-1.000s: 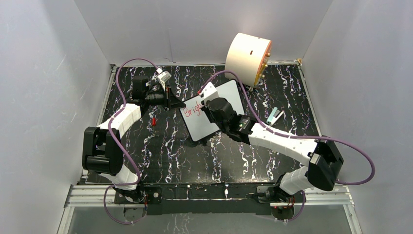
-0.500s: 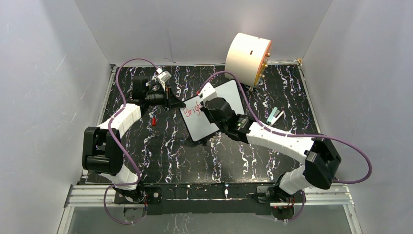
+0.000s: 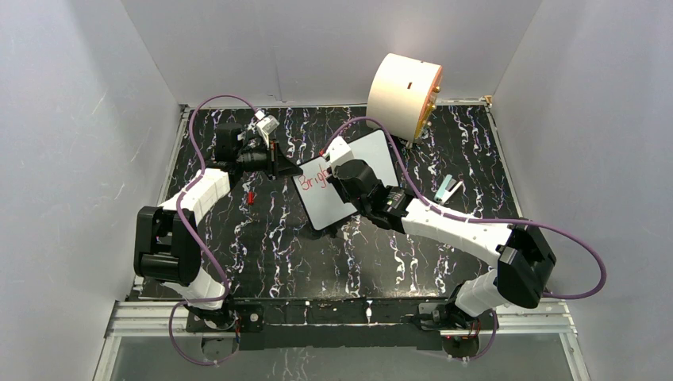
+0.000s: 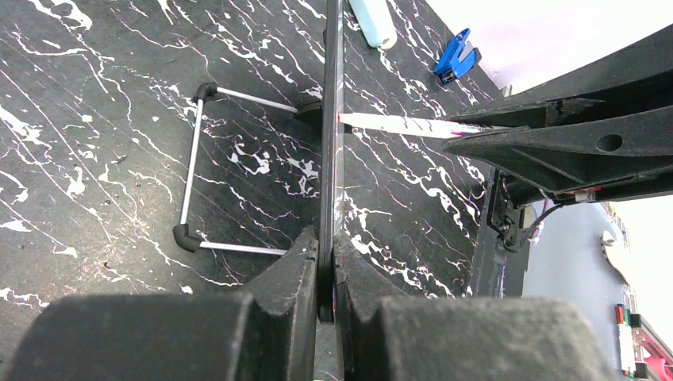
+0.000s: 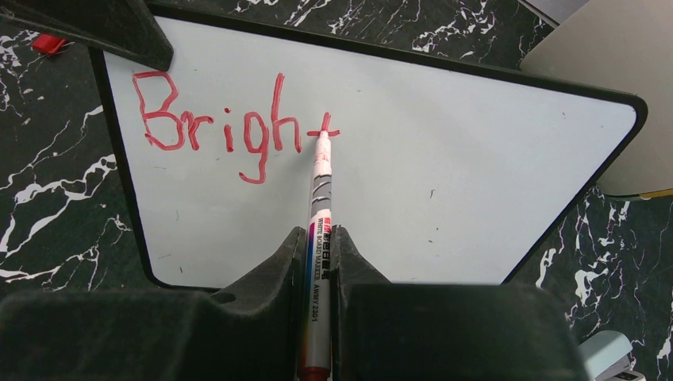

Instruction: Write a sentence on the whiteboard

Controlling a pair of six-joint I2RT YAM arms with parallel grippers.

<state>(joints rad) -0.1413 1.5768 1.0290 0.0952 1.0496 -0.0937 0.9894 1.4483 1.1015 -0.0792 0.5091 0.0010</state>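
Over the whiteboard (image 5: 444, 175), right gripper (image 5: 319, 235) with marker (image 5: 321, 178) edged slightly down.

The counter (image 3: 317, 254) has a black surface with white marbling. A large cream cylinder (image 3: 403, 94) lies on its side at the far edge, right of centre, with gold-coloured fittings on its right-hand end. A small red item (image 3: 250, 196) lies near the left edge. A pale green and white item (image 3: 449, 189) lies toward the right edge, and a blue clip (image 4: 456, 55) lies beyond it. A thin wire frame (image 4: 194, 159) with black corner pieces is joined to the whiteboard's underside.
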